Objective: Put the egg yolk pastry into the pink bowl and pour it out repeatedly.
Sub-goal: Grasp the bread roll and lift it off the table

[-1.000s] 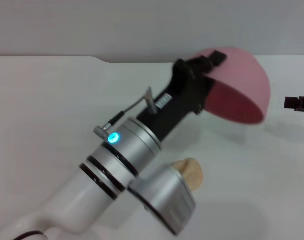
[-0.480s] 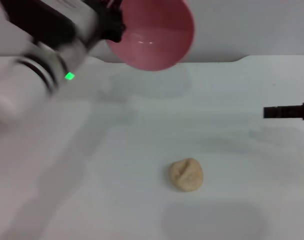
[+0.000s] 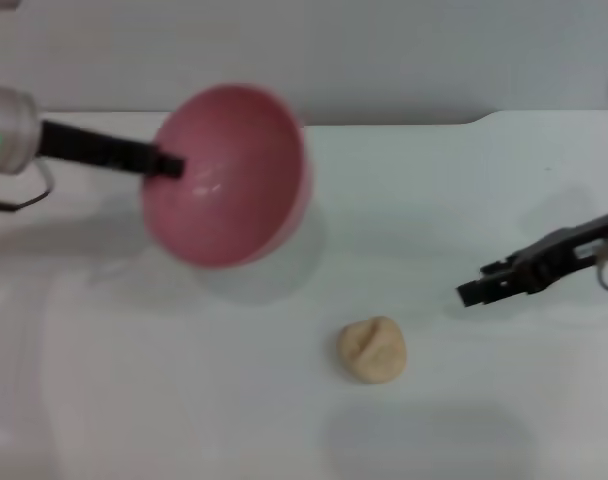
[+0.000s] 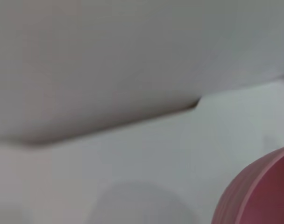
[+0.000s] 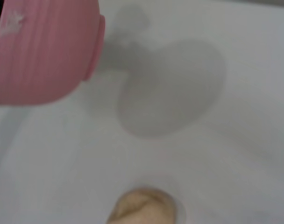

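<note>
A robot arm holds an empty pink bowl above a white table while a pastry lies on the surface.

Head view: the left gripper (image 3: 162, 162) is clamped on the rim of the pink bowl (image 3: 224, 180), tilted, opening facing the camera. The pastry (image 3: 372, 349) sits on the white table (image 3: 184, 400), apart from the bowl. The right gripper (image 3: 476, 288) hovers near the pastry; I cannot tell its finger state. A grey wall (image 3: 384, 50) stands behind. Left wrist view: bowl edge (image 4: 259, 191), table, wall. Right wrist view: bowl (image 5: 44, 51) above its shadow, pastry (image 5: 142, 207) below.
</note>
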### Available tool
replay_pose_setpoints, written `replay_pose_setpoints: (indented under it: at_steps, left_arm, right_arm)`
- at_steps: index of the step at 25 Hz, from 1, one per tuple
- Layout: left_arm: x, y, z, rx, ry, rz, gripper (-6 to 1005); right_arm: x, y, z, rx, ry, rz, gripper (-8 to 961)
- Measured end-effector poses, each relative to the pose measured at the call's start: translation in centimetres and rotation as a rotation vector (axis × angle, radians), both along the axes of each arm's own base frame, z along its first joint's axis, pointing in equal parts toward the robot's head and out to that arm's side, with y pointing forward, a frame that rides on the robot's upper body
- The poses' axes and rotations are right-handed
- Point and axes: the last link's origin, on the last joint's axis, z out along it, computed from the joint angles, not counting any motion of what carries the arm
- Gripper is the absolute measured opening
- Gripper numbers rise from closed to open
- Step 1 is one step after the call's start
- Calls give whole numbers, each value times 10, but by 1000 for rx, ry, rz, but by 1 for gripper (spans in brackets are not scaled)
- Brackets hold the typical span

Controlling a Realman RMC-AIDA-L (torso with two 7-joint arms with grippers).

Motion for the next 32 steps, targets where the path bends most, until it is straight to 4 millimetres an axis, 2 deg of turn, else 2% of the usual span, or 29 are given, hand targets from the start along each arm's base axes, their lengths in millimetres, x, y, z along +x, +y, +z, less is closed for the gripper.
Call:
replay_pose_setpoints:
  at_steps: [6, 12, 15, 18, 25, 32]
  left_arm:
    - [-29, -26, 23, -26, 182, 220, -2]
    - [-29, -44, 22, -49, 207, 233, -2]
    - [-28, -47, 18, -63, 226, 240, -2]
    - [-27, -47, 15, -74, 253, 238, -2]
    - [-22, -46, 16, -73, 264, 221, -1]
    - [-17, -42, 16, -71, 270, 199, -1]
  right_arm:
    - [-30, 14, -39, -98, -104, 129, 559]
    - [-50, 21, -78, -166, -161, 215, 592]
    - [-62, 16, -90, -201, -112, 283, 609]
    - [-65, 12, -95, -227, -103, 310, 625]
    - [-57, 2, -102, -280, -159, 294, 664]
    - [-53, 3, -103, -275, -204, 272, 663]
